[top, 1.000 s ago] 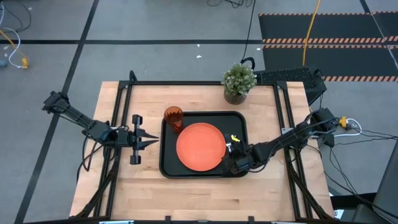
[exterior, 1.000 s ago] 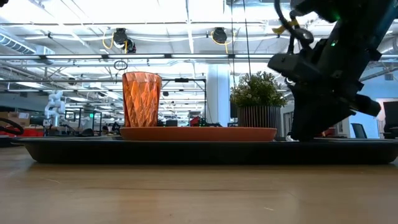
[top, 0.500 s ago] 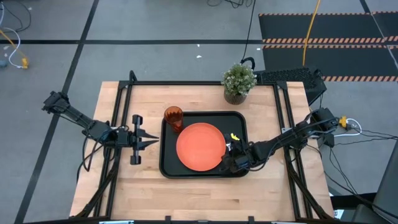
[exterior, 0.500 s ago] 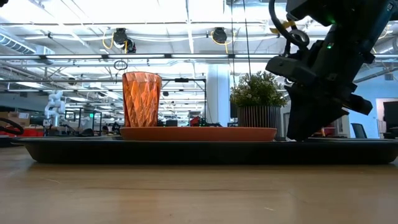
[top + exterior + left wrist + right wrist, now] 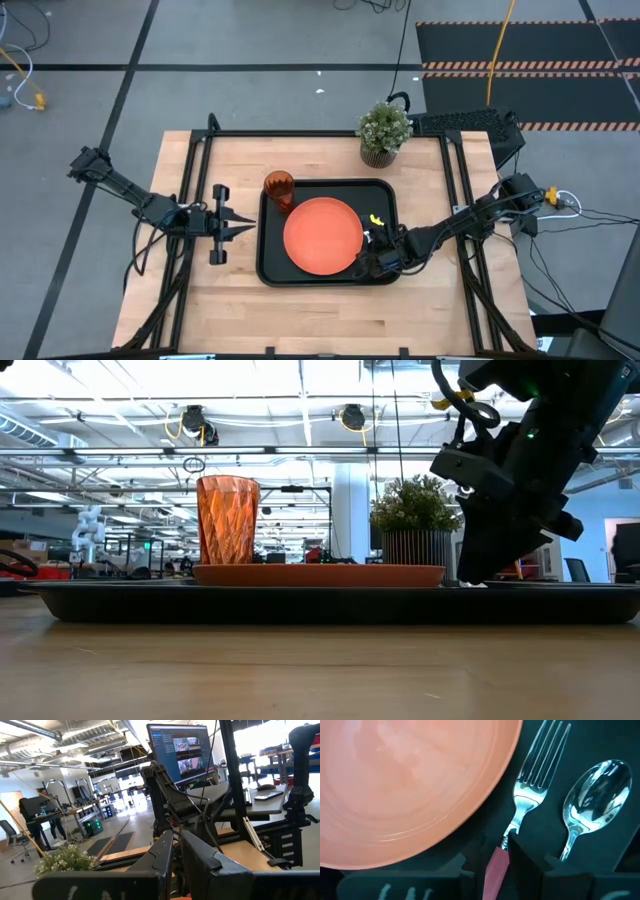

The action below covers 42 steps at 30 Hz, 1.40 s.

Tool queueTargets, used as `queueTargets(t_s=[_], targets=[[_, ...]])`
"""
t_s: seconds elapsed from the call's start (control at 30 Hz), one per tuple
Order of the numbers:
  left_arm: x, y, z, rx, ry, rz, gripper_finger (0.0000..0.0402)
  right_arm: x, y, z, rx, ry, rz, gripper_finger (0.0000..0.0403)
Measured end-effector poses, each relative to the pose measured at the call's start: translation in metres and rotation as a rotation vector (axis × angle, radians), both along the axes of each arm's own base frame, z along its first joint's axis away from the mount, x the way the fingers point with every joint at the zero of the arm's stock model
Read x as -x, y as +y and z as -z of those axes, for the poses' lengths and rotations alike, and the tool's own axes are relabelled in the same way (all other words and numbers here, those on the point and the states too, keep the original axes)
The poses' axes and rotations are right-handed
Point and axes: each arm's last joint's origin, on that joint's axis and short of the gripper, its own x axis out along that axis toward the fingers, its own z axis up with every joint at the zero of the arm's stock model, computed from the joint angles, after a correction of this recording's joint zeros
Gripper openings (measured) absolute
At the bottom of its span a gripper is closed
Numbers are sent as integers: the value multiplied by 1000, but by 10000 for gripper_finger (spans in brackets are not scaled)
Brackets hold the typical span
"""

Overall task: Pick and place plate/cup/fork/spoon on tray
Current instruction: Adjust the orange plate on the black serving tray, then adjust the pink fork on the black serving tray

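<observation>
R gripper [image 5: 368,262] sits low over tray [image 5: 270,270], fingers straddling fork [image 5: 530,795] handle, slightly spread. Fork lies btwn plate [image 5: 323,235] & spoon [image 5: 592,795]. Cup [image 5: 279,190] at tray corner. L gripper [image 5: 240,228] beside tray over counter [image 5: 200,310], fingers slightly apart.

The black rectangular tray [image 5: 270,270] lies flat at the bench's centre. The flat orange plate [image 5: 323,235] sits in its middle. The amber faceted cup [image 5: 279,190] stands upright at the plate's 10 o'clock, in the tray's corner. At the plate's 3 o'clock, the pink-handled fork [image 5: 532,795] and the spoon [image 5: 592,795] lie side by side, fork just beside the plate's rim.
</observation>
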Motion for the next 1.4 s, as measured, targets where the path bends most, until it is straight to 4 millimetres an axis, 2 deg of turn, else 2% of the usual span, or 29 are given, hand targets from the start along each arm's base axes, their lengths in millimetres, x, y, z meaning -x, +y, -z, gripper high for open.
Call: queueTargets(t_s=[0.27,0.57,1.4], targets=[[0,0,1,0,7,1,42,-3,1,-1,14,-13,-60,73],[0,0,1,-2,12,1,42,-10,1,-4,20,-96,-37,73],[0,0,2,-3,17,1,42,-1,-3,0,29,-10,7,73]])
